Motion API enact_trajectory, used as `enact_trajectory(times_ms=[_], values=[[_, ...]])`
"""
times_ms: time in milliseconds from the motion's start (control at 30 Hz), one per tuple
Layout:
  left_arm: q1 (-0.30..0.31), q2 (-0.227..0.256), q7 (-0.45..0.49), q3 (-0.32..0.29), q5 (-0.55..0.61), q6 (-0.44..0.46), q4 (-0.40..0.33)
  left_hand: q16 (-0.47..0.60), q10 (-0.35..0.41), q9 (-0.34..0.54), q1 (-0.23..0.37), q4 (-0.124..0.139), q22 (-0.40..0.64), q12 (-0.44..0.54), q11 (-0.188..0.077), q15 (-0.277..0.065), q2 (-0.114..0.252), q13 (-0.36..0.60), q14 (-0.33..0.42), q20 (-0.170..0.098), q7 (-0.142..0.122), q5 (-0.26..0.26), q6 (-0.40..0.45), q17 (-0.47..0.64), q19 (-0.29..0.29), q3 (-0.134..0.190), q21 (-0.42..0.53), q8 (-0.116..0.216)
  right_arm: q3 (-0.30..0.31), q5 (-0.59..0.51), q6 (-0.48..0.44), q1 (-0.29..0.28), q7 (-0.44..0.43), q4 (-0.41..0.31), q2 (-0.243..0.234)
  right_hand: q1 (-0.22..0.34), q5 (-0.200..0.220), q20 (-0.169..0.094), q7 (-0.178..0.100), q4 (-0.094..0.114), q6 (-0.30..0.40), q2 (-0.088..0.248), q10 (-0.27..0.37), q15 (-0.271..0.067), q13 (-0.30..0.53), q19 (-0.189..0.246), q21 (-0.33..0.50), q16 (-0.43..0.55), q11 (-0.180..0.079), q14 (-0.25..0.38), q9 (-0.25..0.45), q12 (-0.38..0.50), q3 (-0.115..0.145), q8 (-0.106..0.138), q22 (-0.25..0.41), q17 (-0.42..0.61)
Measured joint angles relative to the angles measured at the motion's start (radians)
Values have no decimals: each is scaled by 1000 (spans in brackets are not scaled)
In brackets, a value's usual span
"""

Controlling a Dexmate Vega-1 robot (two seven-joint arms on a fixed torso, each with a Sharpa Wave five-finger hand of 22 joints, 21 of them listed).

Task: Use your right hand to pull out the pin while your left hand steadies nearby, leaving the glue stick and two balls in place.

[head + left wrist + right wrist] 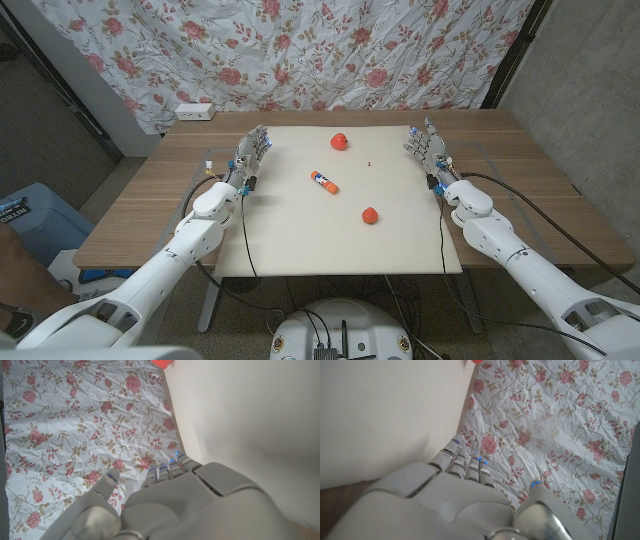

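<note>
Step in hand: approach not yet begun. The right hand [428, 146] stands at the mat's [300, 250] 2 o'clock edge, fingers apart, holding nothing; the left hand [250, 155] waits likewise at 10 o'clock, fingers apart and empty. The pin [369, 162], a tiny red speck, sits on the mat at 1 o'clock, well apart from both hands.

Next move, as judged: the right hand must reach inward and pinch finely.

Count: one pin, one glue stick [324, 181], two balls [340, 140] [370, 215]. Counter [150, 200] carries all.
</note>
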Motion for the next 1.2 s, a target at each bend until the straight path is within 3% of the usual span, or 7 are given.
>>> enact_trajectory(times_ms=[567, 1200], values=[[30, 19, 29, -7, 23, -14, -31, 0, 27, 0, 5, -11, 0, 0, -16, -13, 5, 0, 20, -2, -6, 0, 16, -3, 19, 21, 0, 0, -30, -71, 39, 7, -45, -7, 21, 16, 0, -4, -10, -14, 18, 16, 9, -10, -2, -4, 0, 4, -9, 10, 0, 0, 14, 0, 0, -15], [61, 35, 70, -13, 36, -3, -92, 0, 83, 0, 23, -32, 0, 0, -43, -28, 17, 0, 72, -13, -18, 0, 65, -3, 66, 51, 0, 0, -40, -171, 34, -17, -106, -91, -31, 68, 0, -21, -30, -69, 48, 24, 21, -16, -7, -29, 0, 4, -22, 16, 0, 0, 41, 12, -3, -43]])
